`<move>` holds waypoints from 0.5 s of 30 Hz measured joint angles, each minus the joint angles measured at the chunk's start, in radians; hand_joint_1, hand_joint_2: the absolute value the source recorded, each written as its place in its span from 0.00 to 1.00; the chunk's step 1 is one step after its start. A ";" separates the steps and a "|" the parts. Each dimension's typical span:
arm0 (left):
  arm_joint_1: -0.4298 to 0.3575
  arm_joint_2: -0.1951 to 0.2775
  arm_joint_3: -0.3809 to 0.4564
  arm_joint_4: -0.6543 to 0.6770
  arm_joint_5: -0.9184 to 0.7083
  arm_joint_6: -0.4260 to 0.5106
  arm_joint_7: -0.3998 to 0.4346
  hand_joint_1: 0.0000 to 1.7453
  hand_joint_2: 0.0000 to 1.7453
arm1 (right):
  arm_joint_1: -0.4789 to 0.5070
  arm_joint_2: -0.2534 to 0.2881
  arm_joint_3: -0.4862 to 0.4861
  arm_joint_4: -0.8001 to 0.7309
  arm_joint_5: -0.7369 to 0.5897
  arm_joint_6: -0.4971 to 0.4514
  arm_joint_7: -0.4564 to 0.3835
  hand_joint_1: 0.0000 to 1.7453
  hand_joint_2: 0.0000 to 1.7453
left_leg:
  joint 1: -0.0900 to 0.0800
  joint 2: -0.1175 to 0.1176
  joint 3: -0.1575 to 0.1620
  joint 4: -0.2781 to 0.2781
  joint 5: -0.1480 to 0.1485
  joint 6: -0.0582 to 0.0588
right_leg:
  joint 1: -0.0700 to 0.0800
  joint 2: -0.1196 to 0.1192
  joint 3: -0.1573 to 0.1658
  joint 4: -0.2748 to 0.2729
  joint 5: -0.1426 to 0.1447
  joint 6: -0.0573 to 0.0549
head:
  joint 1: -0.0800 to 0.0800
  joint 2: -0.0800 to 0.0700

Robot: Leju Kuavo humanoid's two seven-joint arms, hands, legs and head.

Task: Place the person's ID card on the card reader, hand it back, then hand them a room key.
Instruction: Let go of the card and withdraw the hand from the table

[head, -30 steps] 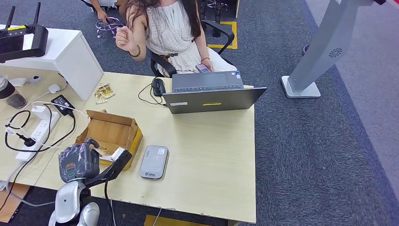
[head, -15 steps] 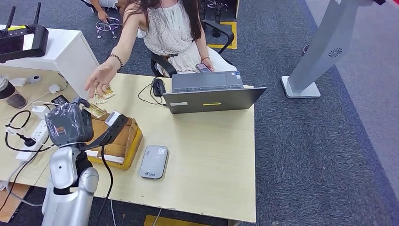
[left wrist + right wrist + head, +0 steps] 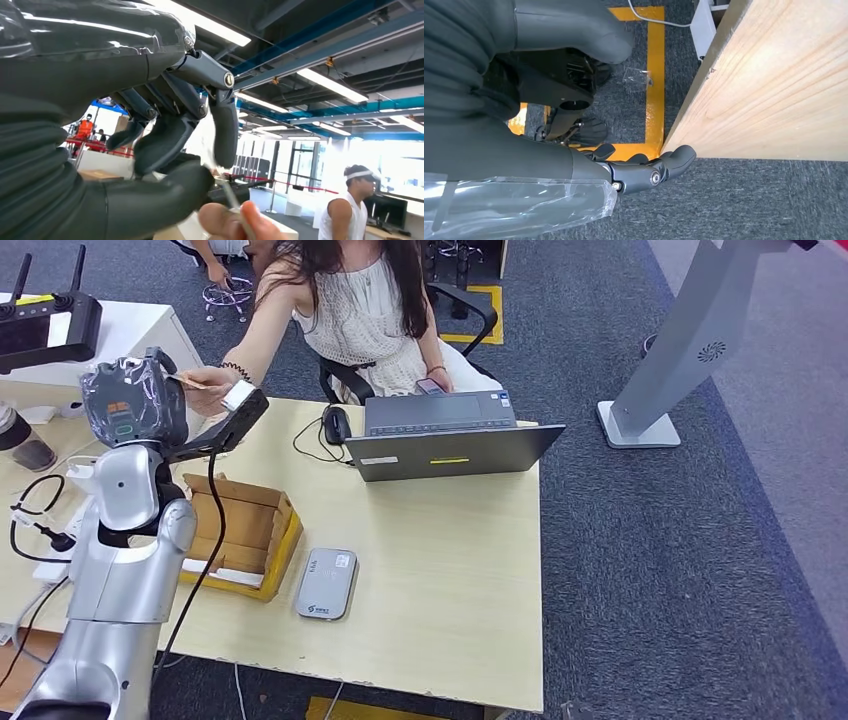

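Over desk [image 3: 440, 540], left hand [image 3: 135, 400] now raised, letting go of key card [image 3: 190, 382] at person's hand [image 3: 205, 380].

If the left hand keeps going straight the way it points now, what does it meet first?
Most likely the person's hand, which holds the card right at the left hand. In the wrist view the card's edge sits at the fingers; depth is unclear.

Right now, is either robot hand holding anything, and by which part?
The left robot hand is letting go of one end of a thin card; the person's hand grips the other end. The right robot hand hangs by the table, holding nothing.
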 joint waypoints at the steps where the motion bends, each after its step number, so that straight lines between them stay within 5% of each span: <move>1: 0.000 0.002 -0.002 0.007 0.000 0.000 -0.001 0.00 1.00 | 0.000 0.001 0.000 0.001 0.000 0.000 0.000 0.00 0.00 | 0.000 0.000 0.000 0.000 0.000 0.000 | 0.000 0.000 0.000 0.000 0.000 0.000 | 0.000 0.000; 10: 0.044 0.009 -0.004 -0.004 0.017 0.051 -0.065 0.00 1.00 | 0.004 0.002 0.000 0.005 -0.024 -0.001 0.001 0.00 0.00 | 0.000 0.000 -0.001 0.000 0.000 0.000 | 0.000 0.000 0.000 0.000 0.000 0.000 | 0.000 0.000; 15: 0.244 0.009 0.005 -0.248 0.223 0.139 -0.239 0.00 1.00 | 0.025 0.001 -0.013 0.005 -0.082 -0.003 -0.030 0.00 0.00 | 0.000 0.001 -0.001 0.000 -0.002 0.000 | 0.000 0.001 -0.001 0.000 -0.001 0.000 | 0.000 0.000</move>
